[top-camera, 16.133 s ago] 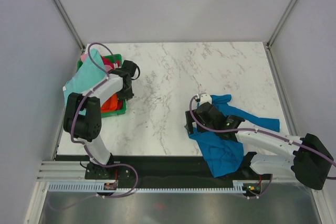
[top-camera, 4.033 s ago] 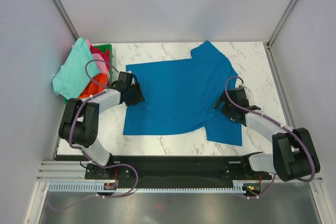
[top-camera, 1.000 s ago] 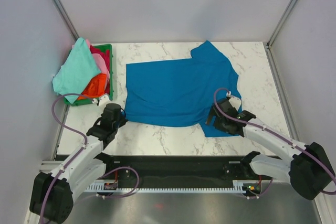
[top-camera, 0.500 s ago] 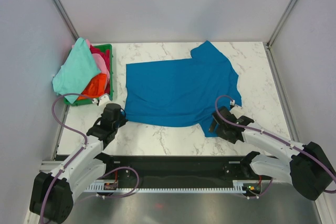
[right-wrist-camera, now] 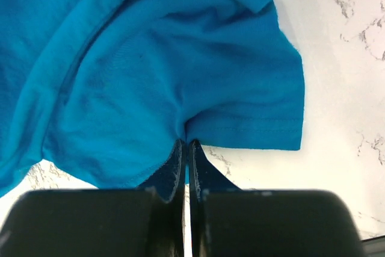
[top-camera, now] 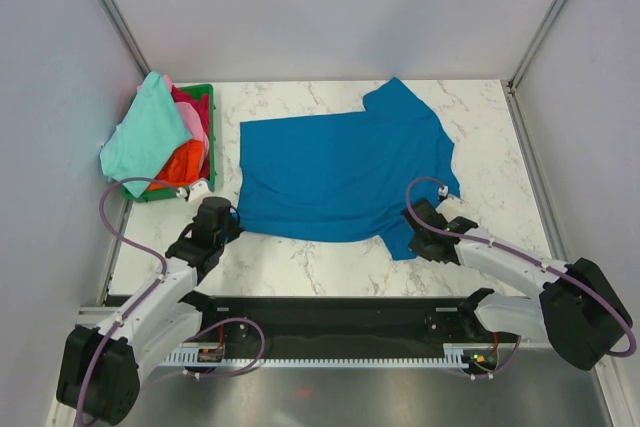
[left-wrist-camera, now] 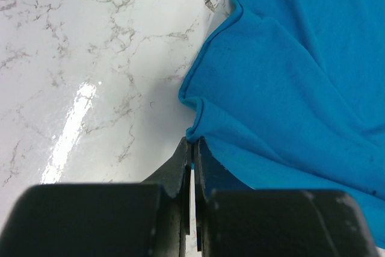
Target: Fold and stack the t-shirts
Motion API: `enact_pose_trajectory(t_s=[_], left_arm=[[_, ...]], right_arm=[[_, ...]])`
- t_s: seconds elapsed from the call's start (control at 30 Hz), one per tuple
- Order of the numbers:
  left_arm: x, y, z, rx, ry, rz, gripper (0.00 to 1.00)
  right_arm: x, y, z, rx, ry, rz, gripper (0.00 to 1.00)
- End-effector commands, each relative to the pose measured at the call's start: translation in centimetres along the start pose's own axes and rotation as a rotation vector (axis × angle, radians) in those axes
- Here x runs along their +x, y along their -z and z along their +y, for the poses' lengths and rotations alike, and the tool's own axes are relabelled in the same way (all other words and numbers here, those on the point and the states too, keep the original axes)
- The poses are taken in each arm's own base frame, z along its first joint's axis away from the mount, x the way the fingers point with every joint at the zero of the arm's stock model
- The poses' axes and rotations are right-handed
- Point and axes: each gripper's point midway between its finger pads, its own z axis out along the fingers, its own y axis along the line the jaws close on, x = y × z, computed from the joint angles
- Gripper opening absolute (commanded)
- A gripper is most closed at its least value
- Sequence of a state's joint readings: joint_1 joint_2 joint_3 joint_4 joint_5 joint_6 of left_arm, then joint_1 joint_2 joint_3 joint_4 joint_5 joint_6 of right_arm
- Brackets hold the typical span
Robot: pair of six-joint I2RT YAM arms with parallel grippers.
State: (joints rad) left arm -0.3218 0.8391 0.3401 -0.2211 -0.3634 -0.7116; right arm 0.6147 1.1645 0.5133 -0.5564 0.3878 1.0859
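Observation:
A bright blue t-shirt (top-camera: 340, 172) lies spread flat on the marble table, collar end to the right. My left gripper (top-camera: 228, 223) is shut on its near left corner (left-wrist-camera: 194, 129), the cloth pinched between the fingertips. On the other side my right gripper (top-camera: 413, 229) is shut on the near edge by the sleeve (right-wrist-camera: 252, 106), and the fabric puckers at the tips (right-wrist-camera: 185, 139). More t-shirts, mint-green (top-camera: 145, 137), pink (top-camera: 190, 122) and orange-red (top-camera: 182, 162), are heaped in the basket at the left.
The green plastic basket (top-camera: 205, 97) stands at the table's left edge, close to the grey wall. Bare marble (top-camera: 300, 257) runs along the near side between the two arms. A black rail (top-camera: 330, 322) borders the front edge.
My right gripper has slid a little toward the shirt's near right edge and closed on the cloth. The left gripper has moved to the near left corner and closed too.

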Motion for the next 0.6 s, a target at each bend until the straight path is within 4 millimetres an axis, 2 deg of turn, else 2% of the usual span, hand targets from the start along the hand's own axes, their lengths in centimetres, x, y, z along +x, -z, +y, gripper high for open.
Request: enact_pose_trajectory(t_s=[0.0,0.13,0.17,0.2,0.27,0.3,0.37,0.4,0.47,0.57], left_arm=[[-2.1,0.0,-1.0,0.02,-0.007,-0.062,0.02],[-2.0,0.0,-1.1,0.028,-0.012,-0.056,0.02],[-2.0,0.1,-1.3,0.04,-0.016,-0.057,0.02],[-2.1,0.2,-1.6,0.055,-0.028,-0.054,0.02],[-1.4,0.7,-2.2,0.095,-0.046,-0.007,0.02],[-1.5,1.1,-2.8,0.117,-0.038,0.008,0.02],[-0.9,2.2,-3.7,0.175,-0.014,0.06,0.02],[-0.3,2.9,-4.0,0.196,0.003,0.102,0.02],[-0.4,3.9,-4.5,0.22,0.035,0.121,0.02],[-0.1,5.7,-5.1,0.26,0.034,0.181,0.02]], right_arm=[[0.4,-0.5,-0.5,0.009,0.007,0.003,0.0],[0.0,0.7,-0.6,-0.025,-0.012,-0.008,0.0],[-0.9,2.0,-0.1,-0.072,-0.039,-0.038,0.0],[-1.1,2.8,-0.6,-0.067,-0.043,-0.041,0.0],[-3.6,5.7,0.3,-0.147,-0.092,-0.116,0.0],[-3.8,6.6,-0.7,-0.122,-0.085,-0.12,0.0],[-5.6,9.3,-0.6,-0.169,-0.119,-0.172,0.0],[-5.5,9.8,-1.3,-0.152,-0.11,-0.167,0.0],[-6.1,11.2,-1.3,-0.184,-0.122,-0.177,0.0],[-5.9,12.3,-1.6,-0.215,-0.127,-0.167,0.0]])
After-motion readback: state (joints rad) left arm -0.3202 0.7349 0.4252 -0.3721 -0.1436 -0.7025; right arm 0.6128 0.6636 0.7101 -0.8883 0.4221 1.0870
